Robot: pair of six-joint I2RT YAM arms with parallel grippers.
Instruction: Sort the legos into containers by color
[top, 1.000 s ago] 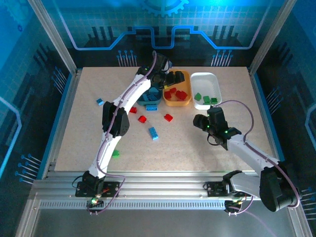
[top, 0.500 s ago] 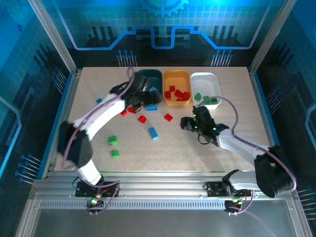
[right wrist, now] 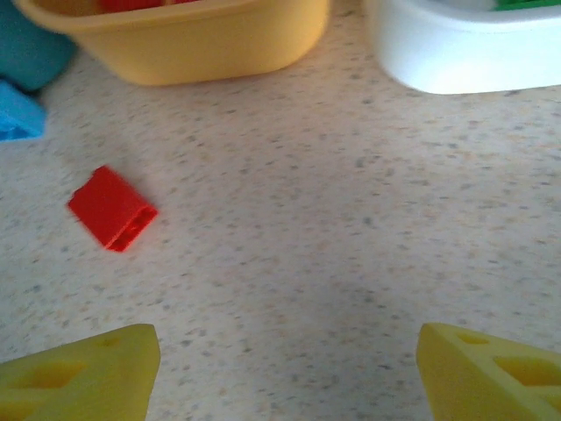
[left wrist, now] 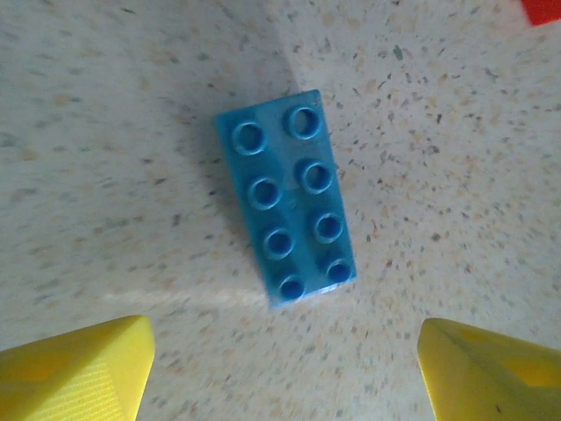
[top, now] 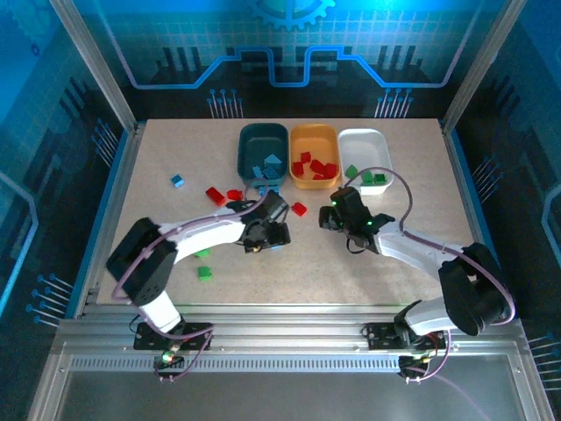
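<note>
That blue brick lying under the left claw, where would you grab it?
Across its two long side walls, straight down from above: the blue brick lies flat, studs up, clear all around, its narrow width likely fitting the open left gripper.

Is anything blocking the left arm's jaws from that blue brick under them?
Nothing visible does. The blue brick lies alone, studs up, on the bare table just ahead of the left gripper, whose jaws stand open wider than the brick.

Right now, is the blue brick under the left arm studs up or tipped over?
Studs up. The blue brick lies flat on the table, all eight studs facing the left wrist camera.
</note>
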